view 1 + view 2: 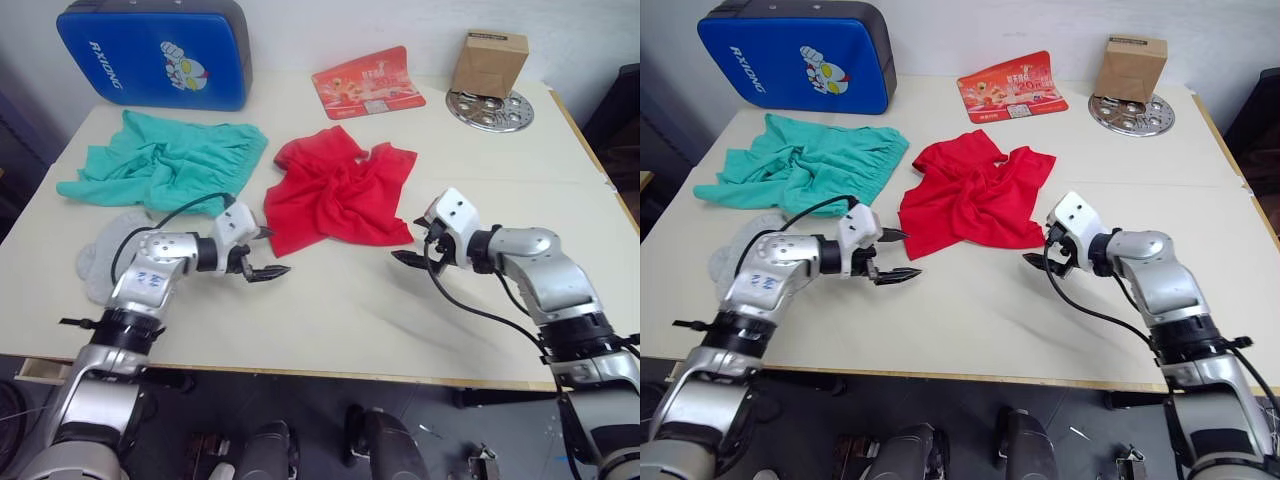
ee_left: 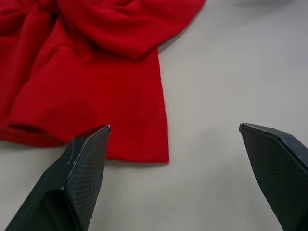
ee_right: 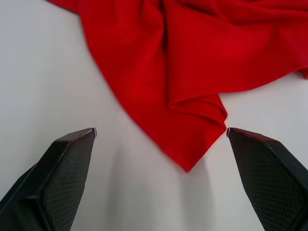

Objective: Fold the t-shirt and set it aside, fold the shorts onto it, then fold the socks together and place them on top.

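Note:
The red t-shirt (image 1: 335, 195) lies crumpled in the middle of the table. My left gripper (image 1: 275, 252) is open just off the shirt's near left corner (image 2: 139, 139), its fingers (image 2: 82, 163) apart over the table. On the other side, my right gripper (image 1: 408, 240) is open at the near right corner, and a pointed fold of the t-shirt (image 3: 192, 149) lies between its fingers (image 3: 62, 168). The teal shorts (image 1: 165, 160) lie bunched at the left. The grey socks (image 1: 100, 260) lie near the left front, partly hidden by my left arm.
A blue padded case (image 1: 155, 55) stands at the back left. A red printed card (image 1: 367, 82) lies at the back middle. At the back right, a brown box (image 1: 488, 62) sits on a perforated metal disc (image 1: 495, 112). Bare table (image 1: 340, 320) stretches between the grippers.

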`<state>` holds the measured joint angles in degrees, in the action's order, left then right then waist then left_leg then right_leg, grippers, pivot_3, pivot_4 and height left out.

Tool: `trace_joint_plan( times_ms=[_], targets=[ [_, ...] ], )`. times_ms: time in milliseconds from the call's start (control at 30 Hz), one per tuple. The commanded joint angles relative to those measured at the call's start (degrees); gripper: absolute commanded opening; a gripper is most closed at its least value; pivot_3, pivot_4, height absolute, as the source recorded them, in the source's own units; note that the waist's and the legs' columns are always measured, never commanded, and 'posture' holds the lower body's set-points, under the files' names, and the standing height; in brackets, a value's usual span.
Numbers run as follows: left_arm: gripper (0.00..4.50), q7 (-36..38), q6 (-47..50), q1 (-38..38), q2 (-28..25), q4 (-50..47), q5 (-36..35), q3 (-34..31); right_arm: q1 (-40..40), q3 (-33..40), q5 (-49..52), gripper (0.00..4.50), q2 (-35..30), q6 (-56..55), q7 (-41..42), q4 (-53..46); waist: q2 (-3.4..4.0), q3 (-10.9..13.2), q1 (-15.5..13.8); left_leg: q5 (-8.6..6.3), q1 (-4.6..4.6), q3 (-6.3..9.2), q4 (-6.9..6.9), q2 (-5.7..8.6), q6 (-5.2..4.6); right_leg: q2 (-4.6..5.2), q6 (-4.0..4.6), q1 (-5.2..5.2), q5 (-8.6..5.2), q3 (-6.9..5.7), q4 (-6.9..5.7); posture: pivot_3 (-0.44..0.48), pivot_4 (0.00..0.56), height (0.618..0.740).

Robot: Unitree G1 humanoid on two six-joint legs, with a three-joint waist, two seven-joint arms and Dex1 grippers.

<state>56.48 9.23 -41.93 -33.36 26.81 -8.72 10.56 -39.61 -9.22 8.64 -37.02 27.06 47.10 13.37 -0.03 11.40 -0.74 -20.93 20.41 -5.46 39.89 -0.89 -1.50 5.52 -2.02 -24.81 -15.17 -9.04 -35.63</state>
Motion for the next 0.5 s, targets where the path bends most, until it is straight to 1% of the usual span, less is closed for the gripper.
trace_joint_plan(
  times_ms=[33,100,200,333,500],
  targets=[
    [4.50,1.6,-4.5,-3.4,1.3,6.5,2.2,0.2,-2.1,0.0,-2.2,4.43,1.0,-2.2,-0.7,3.6,0.00,0.0,0.1,0.00,0.02,0.02,0.01,0.00,0.00,0.01,0.00,-0.01,0.00,-0.02,0.00,0.000,0.150,0.740],
    [4.50,1.6,-6.1,-5.8,2.9,11.4,3.6,0.6,-3.9,0.1,-2.9,4.43,2.7,-2.1,-1.5,8.1,0.00,0.0,0.2,0.00,0.05,0.02,0.02,0.00,0.00,0.02,-0.01,-0.04,0.00,-0.02,0.00,0.000,0.150,0.740],
    [3.86,2.4,-7.8,-7.8,4.2,16.3,4.7,0.5,-5.2,-0.2,-3.9,3.80,4.0,-2.3,-1.5,12.3,0.00,0.0,0.5,0.01,0.03,0.04,0.12,0.00,-0.02,0.04,-0.03,0.02,0.02,-0.02,-0.06,0.000,0.150,0.740],
    [2.65,2.8,-9.3,-8.7,4.9,19.3,5.7,0.1,-5.1,-0.1,-4.4,2.46,4.7,-2.3,-1.0,13.4,-0.01,0.0,0.8,0.02,-0.04,0.07,0.16,0.01,-0.04,0.10,-0.04,0.09,0.02,-0.02,-0.13,0.000,0.150,0.740],
    [1.06,3.3,-9.3,-8.7,5.1,20.2,5.9,-0.6,-4.1,0.2,-4.1,0.77,4.1,-1.2,-0.3,11.5,-0.01,0.0,0.8,0.02,-0.05,0.09,0.19,0.02,-0.05,0.13,-0.04,0.11,0.02,-0.01,-0.17,0.000,0.150,0.740]
  ],
)
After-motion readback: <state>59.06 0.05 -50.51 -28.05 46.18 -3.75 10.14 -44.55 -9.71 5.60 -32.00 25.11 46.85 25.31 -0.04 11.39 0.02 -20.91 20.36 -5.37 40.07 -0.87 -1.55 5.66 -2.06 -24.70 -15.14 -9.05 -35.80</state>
